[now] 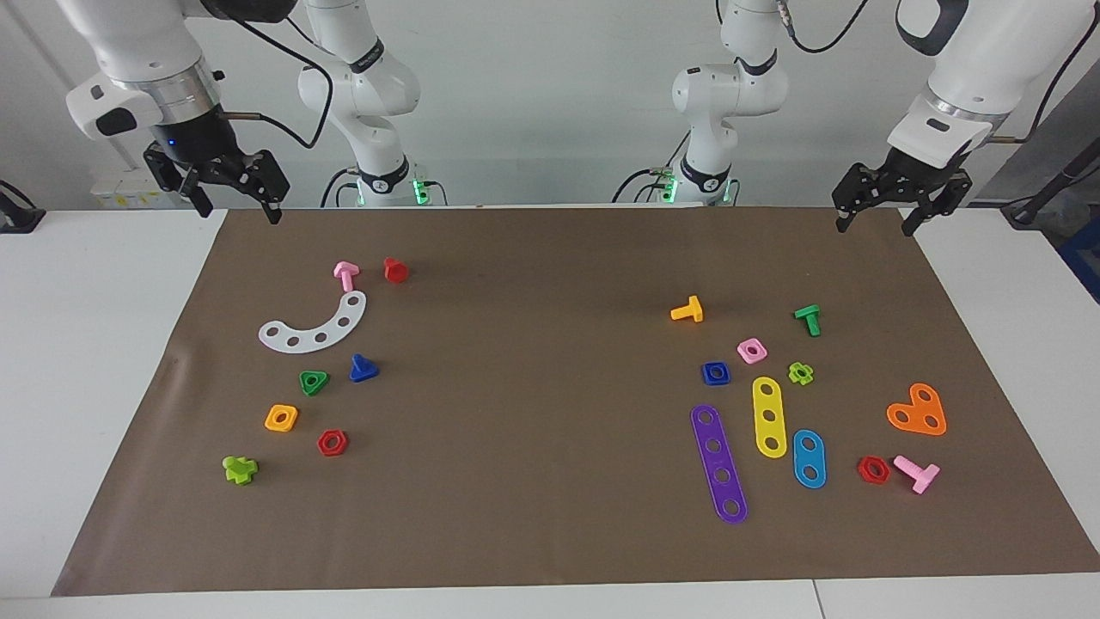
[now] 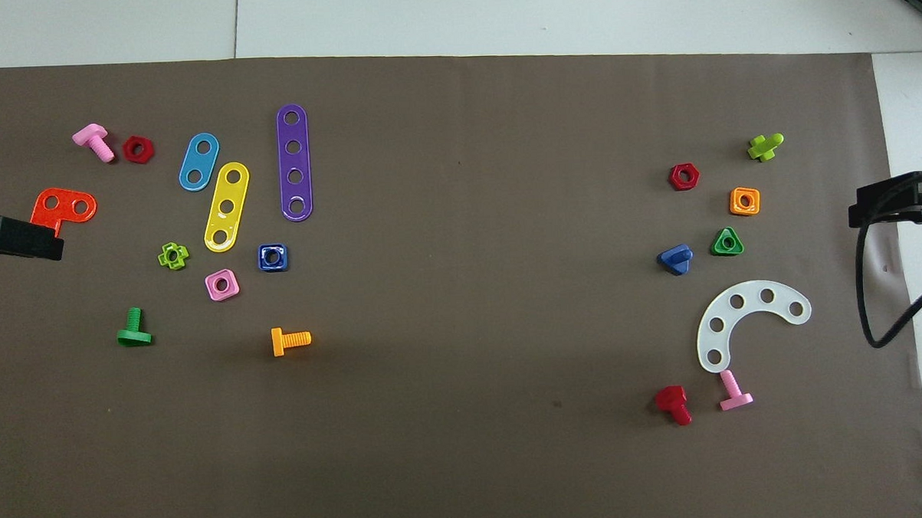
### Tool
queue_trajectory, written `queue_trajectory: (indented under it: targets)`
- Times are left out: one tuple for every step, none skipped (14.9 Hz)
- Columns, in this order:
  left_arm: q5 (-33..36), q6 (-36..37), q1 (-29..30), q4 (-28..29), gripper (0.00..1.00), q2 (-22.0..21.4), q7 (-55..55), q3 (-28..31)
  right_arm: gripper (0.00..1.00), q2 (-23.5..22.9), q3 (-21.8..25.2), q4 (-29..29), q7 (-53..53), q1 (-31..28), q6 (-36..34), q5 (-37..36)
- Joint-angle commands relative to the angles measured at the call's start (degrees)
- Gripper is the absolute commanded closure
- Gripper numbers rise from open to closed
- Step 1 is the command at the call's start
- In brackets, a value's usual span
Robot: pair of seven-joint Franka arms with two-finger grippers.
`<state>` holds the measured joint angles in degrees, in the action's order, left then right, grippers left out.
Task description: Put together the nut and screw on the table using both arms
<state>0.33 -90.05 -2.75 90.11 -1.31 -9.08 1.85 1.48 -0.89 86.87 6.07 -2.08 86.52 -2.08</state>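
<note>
Hovering at upper left of the facing view, right gripper (image 1: 234, 206) wide, empty; left gripper (image 1: 872, 222) upper right, also wide (both arms waiting). Nut (image 1: 715, 373) right of centre, screw (image 1: 363, 369) left of centre on worktop (image 1: 533, 413)

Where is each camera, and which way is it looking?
Facing view: high across the table, looking at the robots; both white arms show, open left hand and open right hand raised over the brown paper sheet's edge nearest the robots.
Overhead view: above the robots' end, looking steeply down; only bits of the hands at the edges.
Shared: the small blue plastic square nut and blue triangular-headed plastic screw.
</note>
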Motion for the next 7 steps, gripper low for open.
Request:
queue_trajectory:
  targets:
    - [-0.77,0.4,0.73,1.56,0.0,-1.59,-0.23,-0.44,0.0,0.63,-0.51,0.76,-1.41,-0.56,0.06,0.15]
    - [-0.77,0.4,0.73,1.56,0.0,-1.59,-0.23,-0.44,0.0,0.63,-0.6,0.76,-1.41,-0.65,-0.03,0.15]
    - [-0.77,0.4,0.73,1.56,0.0,-1.59,-0.23,-0.44,0.0,0.63,-0.6,0.84,-1.33,-0.56,-0.21,0.15]
    - [-0.77,0.4,0.73,1.56,0.0,-1.59,-0.23,-0.44,0.0,0.72,-0.6,1.19,-1.33,-0.56,0.05,0.15]
    - [-0.77,0.4,0.73,1.56,0.0,-1.59,-0.23,-0.44,0.0,0.81,-0.6,2.33,-1.33,-0.47,0.75,0.15]
    - [-0.77,0.4,0.73,1.56,0.0,-1.59,-0.23,-0.44,0.0,1.33,-0.69,3.3,-2.11,-0.56,1.11,0.24]
    - [-0.77,0.4,0.73,1.56,0.0,-1.59,-0.23,-0.44,0.0,1.16,-0.69,3.48,-2.73,-0.56,2.07,0.76]
